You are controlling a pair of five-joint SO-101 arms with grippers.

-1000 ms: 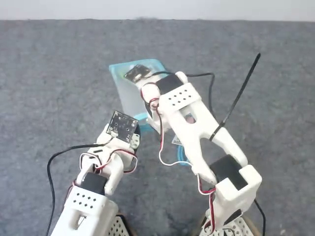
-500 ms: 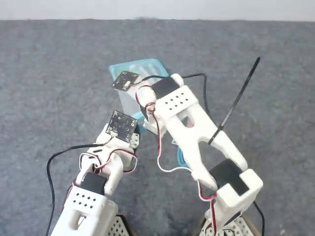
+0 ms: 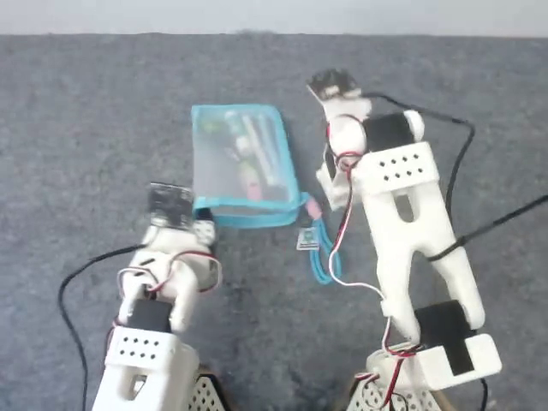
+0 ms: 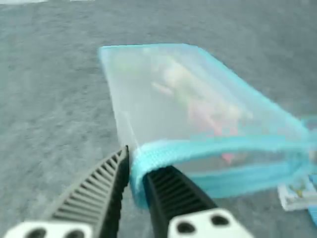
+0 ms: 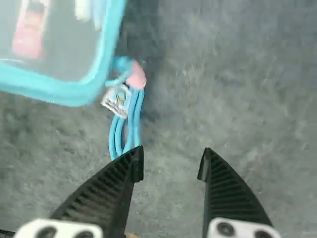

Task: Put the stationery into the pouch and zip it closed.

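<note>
At left, left gripper with fingers clamped together on the near left corner of the pouch, pinching the teal zip edge where it turns. Centre, pouch on the grey carpet, near edge held up and mouth gaping open, clear-walled and teal-trimmed, stationery inside as several pale and pink sticks pointing away from the arms. Zip edge on the side nearest the arms, running left to right from the clamped corner to the pink pull. Right of that corner, a small tag and a blue cord loop trailing toward the arms. Further right, right gripper above bare carpet, fingers spread apart and holding nothing, cord loop just beside one fingertip, pull a little beyond it toward the pouch. Pull judged already at the right end of the zip, mouth still open; for the closing tug, right arm the nearer, line of pull leftward, toward the clamp.
</note>
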